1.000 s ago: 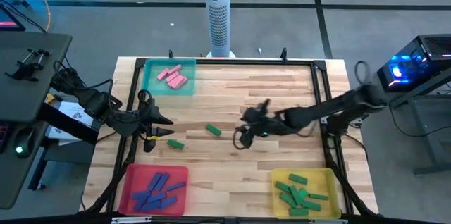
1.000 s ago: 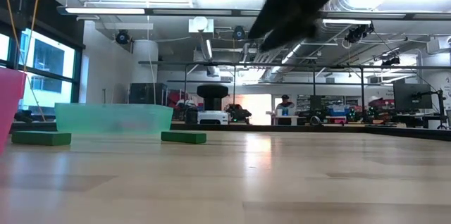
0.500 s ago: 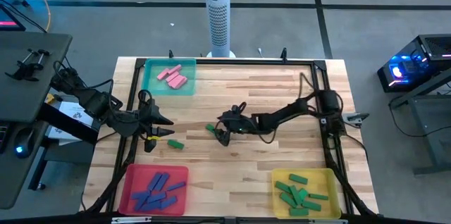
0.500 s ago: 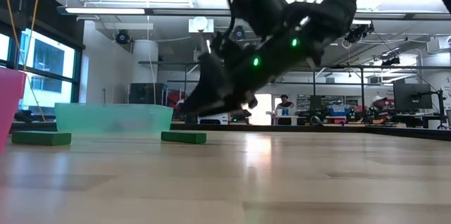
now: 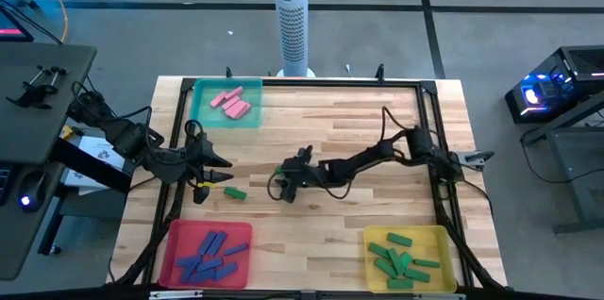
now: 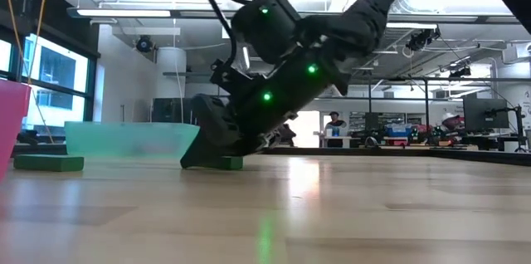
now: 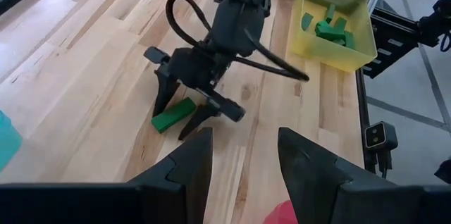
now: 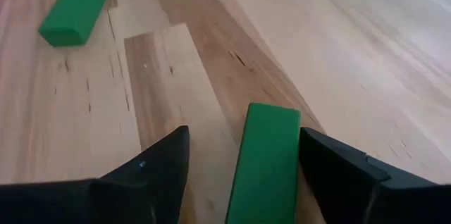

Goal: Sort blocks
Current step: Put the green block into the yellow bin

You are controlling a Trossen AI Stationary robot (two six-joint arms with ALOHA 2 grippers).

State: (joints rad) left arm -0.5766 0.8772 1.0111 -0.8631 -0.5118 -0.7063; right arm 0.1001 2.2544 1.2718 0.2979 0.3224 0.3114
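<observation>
Item: green block, table centre, lying flat between my right gripper's spread fingers, not yet pinched. I judge it light, rigid, smooth; I'd grip across its long sides.

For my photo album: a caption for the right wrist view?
Open right gripper straddles a green block on the wooden table.

teal tray, red tray, yellow tray, wooden table

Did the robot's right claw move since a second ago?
Yes. In the high view the right claw has swept away from the table's right rail toward the middle, and now straddles a green block, open.
</observation>
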